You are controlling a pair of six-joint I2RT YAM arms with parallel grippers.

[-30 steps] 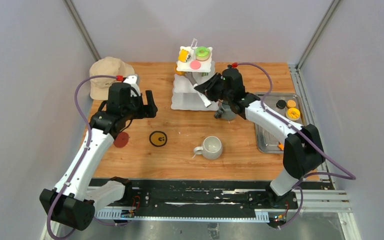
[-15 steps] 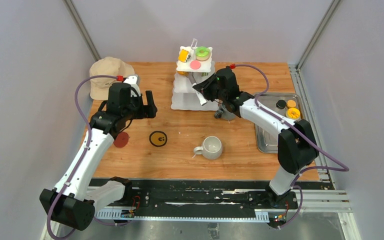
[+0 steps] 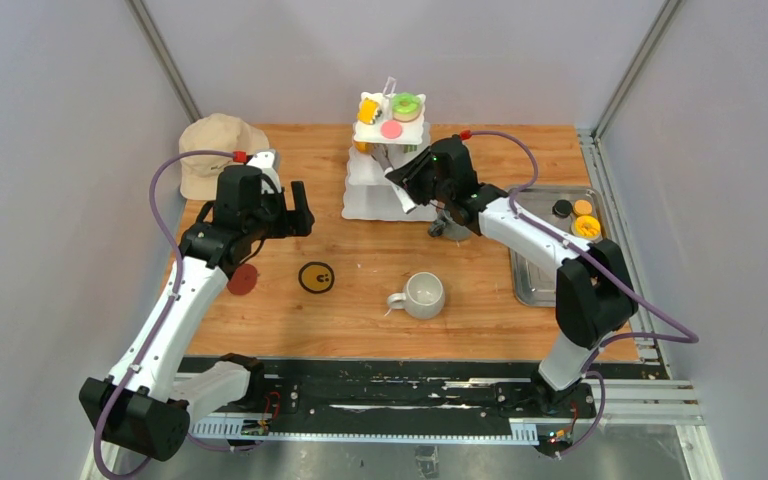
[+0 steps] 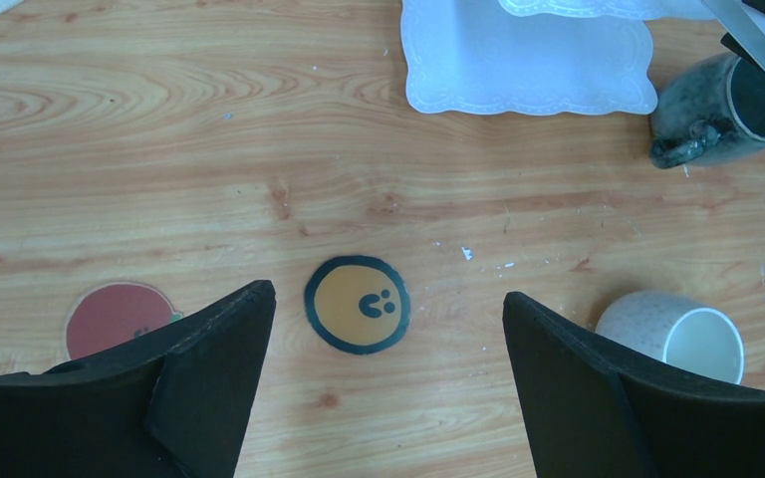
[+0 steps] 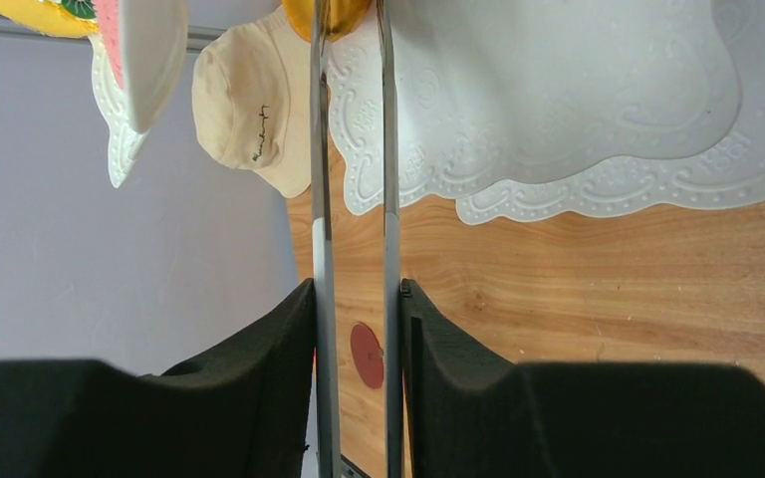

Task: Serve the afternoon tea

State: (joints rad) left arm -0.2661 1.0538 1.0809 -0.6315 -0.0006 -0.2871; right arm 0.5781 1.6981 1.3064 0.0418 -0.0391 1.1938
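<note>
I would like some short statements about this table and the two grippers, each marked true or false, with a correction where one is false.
1. The left gripper is open and holds nothing. True.
2. The right gripper holds metal tongs. True.
3. The beige hat lies in the steel tray. False: the hat lies on the table at the far left, and the tray is at the right.
4. The light mug stands on the orange coaster. False: it stands on bare wood, apart from the coaster.
5. A green-pink donut sits on the top tier of the white stand. True.
</note>
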